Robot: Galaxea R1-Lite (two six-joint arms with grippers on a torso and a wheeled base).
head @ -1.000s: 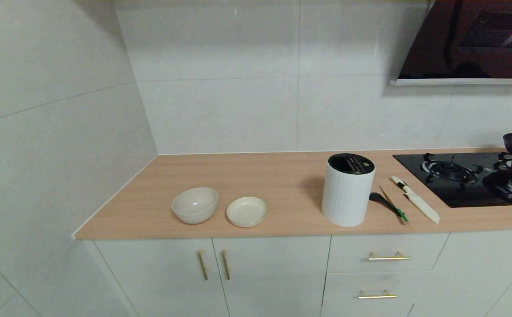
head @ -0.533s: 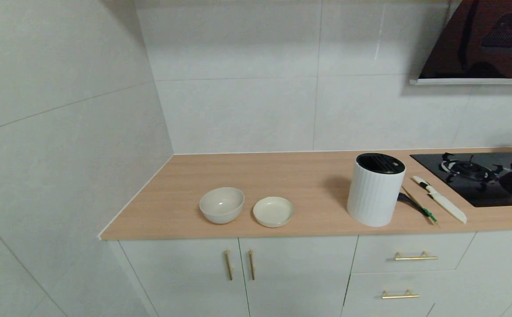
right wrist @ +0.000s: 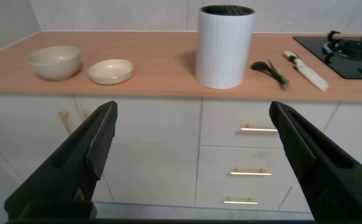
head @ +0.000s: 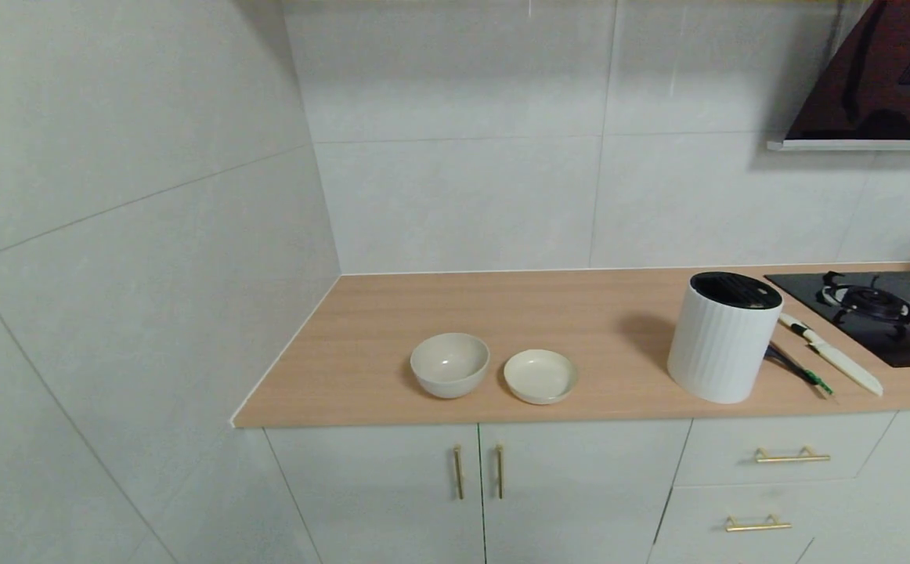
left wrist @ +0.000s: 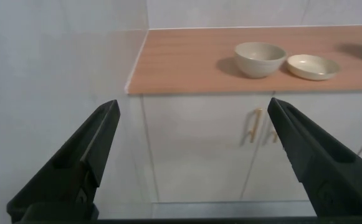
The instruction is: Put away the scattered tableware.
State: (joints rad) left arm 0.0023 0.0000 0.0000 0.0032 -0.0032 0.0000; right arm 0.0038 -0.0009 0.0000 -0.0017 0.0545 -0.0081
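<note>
Back wall (head: 502, 157): large pale grey tiles, thin grout lines.
Side wall (head: 110, 235): same tile; meets the back wall in a corner at the surface's left end.
Surface (head: 549, 305): light wood-grain top, set along the back wall.
Cabinet doors (head: 392, 493): two, white, under the surface; upright brass handles (head: 459, 472) at the meeting edges.
Drawers (head: 713, 446): white, stacked, right of the doors; horizontal brass pulls.
Hob (head: 901, 345): black, gas, sunk into the surface at right.
Hood (head: 878, 86): dark, slanted, on the back wall above the hob.
Light: soft, even.
</note>
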